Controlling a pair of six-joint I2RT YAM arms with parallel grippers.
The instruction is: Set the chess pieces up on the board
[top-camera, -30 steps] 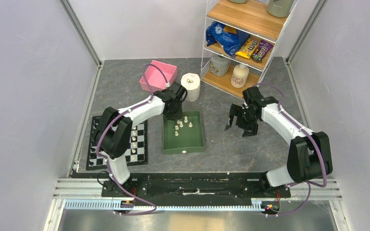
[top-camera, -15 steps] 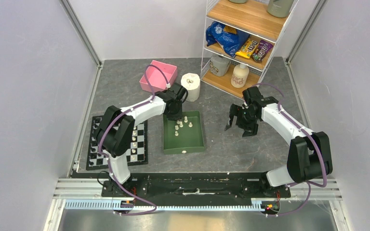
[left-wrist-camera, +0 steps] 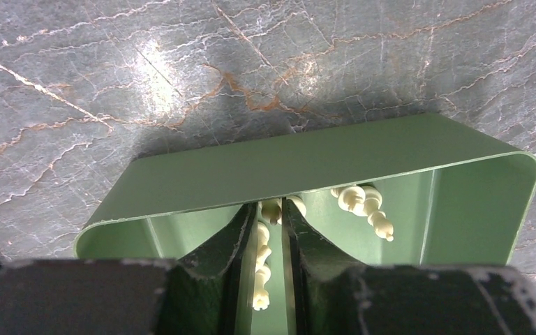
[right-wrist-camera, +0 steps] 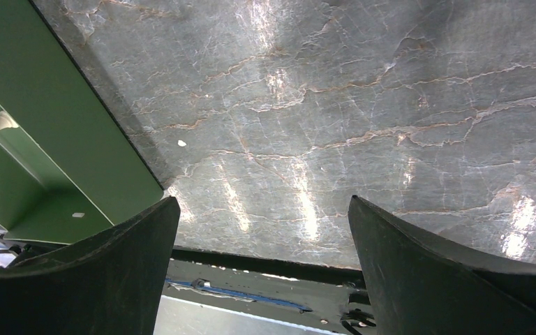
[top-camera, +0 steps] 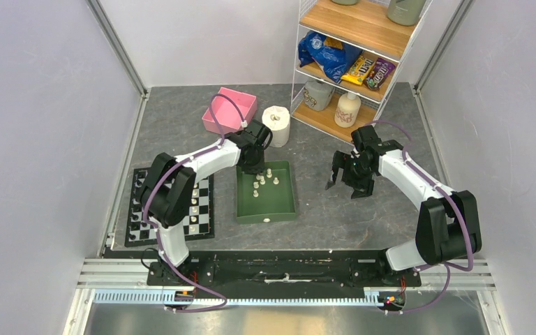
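The left gripper [left-wrist-camera: 270,209] reaches down into the far end of a shallow green rectangular tray [left-wrist-camera: 307,167], its two dark fingers [left-wrist-camera: 234,251] drawn close on either side of one small cream-white chess piece [left-wrist-camera: 262,269]. A thin strip of green shows beside the piece, so I cannot tell whether the jaws actually pinch it or only flank it. Another cream piece [left-wrist-camera: 366,206] stands upright just beside it, near the tray's far wall.

From above, a small cluster of the cream chess pieces [top-camera: 259,183] sits in the tray's far half. The flat black-and-white checkered board [top-camera: 201,206] lies to the left of the tray, partly under the left arm, with a few white pieces standing on its right-hand squares.

The right gripper [right-wrist-camera: 262,202] hangs over the bare grey marbled table [top-camera: 321,216] to the right of the tray, jaws spread wide with nothing between them.

A pink box [top-camera: 230,110], a white paper roll [top-camera: 276,124] and a wooden shelf rack [top-camera: 352,42] stand at the back
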